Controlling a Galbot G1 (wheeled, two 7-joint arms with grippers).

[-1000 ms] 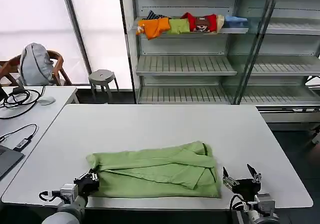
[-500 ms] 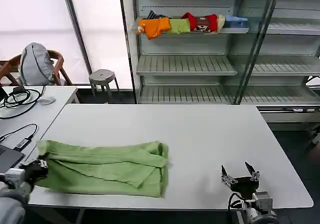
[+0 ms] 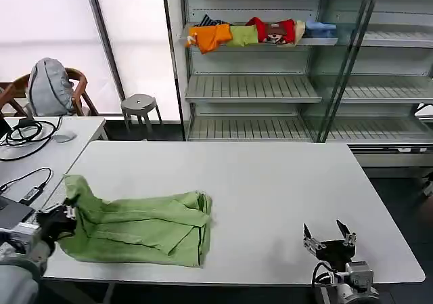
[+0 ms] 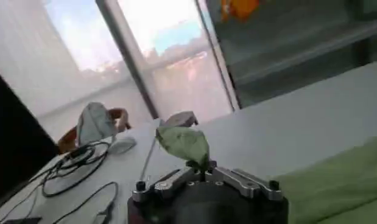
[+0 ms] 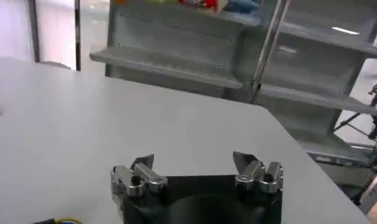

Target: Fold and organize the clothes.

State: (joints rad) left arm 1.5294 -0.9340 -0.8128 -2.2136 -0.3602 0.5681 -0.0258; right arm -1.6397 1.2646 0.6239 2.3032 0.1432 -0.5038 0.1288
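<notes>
Head view: the light green polo shirt [image 3: 139,227] is lying roughly folded on the near left part of the white bench [image 3: 270,182], one end bunched and lifted up at the bench's left edge. The left tool [image 3: 59,221] is right at that raised end, clenched on a corner of the fabric. The right tool [image 3: 329,240] hovers over the near right part of the bench, well apart from the shirt, fingers spread and holding nothing. A row of orange, red and blue garments [image 3: 254,32] sits up on a shelf behind; not part of this job

Left wrist view: the left tool [image 4: 203,173] has its fingers pinched together with a little tuft of green cloth sticking out above them, the rest of the shirt [image 4: 334,182] trailing off across the bench. Cables [image 4: 78,167] lie on the side desk

Right wrist view: the right tool [image 5: 197,173] is wide open over bare bench [image 5: 84,109]

My take: the shirt is light, floppy and slides easily on that smooth top, so one pinched corner just drags it. Better to grab hems or shoulder seams with both tools, keeping the layers together
</notes>
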